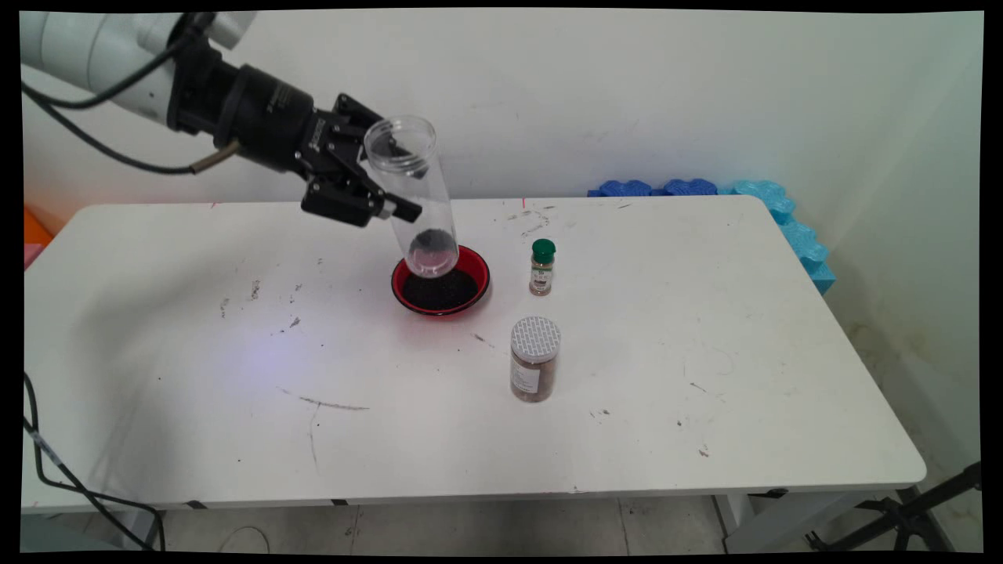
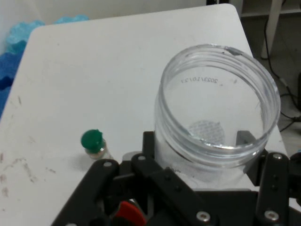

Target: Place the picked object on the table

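Gripper (image 1: 382,190) clamped on a clear jar (image 1: 413,197), tilted above the red bowl (image 1: 441,280); green-capped bottle (image 1: 542,267) nearer the table's (image 1: 705,329) right edge.

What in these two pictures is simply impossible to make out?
- Main view: print on the spice jar and the green-capped bottle is too small.
- Main view: the clear jar covers part of the red bowl.
- Hand view: the hand and clear jar hide the bowl almost wholly.

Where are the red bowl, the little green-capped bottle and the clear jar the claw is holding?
red bowl (image 1: 483,272): main view, right rim.
green-capped bottle (image 1: 542,267): main view, its body.
clear jar (image 1: 410,192): main view, side wall.
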You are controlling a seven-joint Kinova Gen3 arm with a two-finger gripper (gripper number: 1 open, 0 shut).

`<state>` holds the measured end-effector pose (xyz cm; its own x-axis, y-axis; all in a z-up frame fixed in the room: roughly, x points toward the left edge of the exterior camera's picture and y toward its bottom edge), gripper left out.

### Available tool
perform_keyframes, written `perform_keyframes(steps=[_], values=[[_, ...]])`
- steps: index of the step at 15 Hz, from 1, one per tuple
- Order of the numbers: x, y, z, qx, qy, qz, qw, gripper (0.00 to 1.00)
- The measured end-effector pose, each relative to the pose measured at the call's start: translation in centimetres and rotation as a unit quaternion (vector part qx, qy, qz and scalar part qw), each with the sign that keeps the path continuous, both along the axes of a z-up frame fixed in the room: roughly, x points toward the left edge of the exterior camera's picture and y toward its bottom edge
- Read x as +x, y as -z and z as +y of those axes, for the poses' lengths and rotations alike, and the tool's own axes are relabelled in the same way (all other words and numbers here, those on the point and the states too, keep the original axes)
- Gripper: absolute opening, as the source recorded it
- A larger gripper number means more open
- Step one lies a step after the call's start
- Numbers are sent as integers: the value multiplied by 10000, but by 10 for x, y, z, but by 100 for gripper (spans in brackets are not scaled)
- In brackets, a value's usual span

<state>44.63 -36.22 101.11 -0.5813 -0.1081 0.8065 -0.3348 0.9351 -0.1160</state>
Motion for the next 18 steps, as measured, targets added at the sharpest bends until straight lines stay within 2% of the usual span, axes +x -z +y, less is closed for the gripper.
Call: perform_keyframes(steps=[7,18], values=[[-6,44,19,264,-205,4,9994,0],[-23,134,48,572,-690,333,9954,0]])
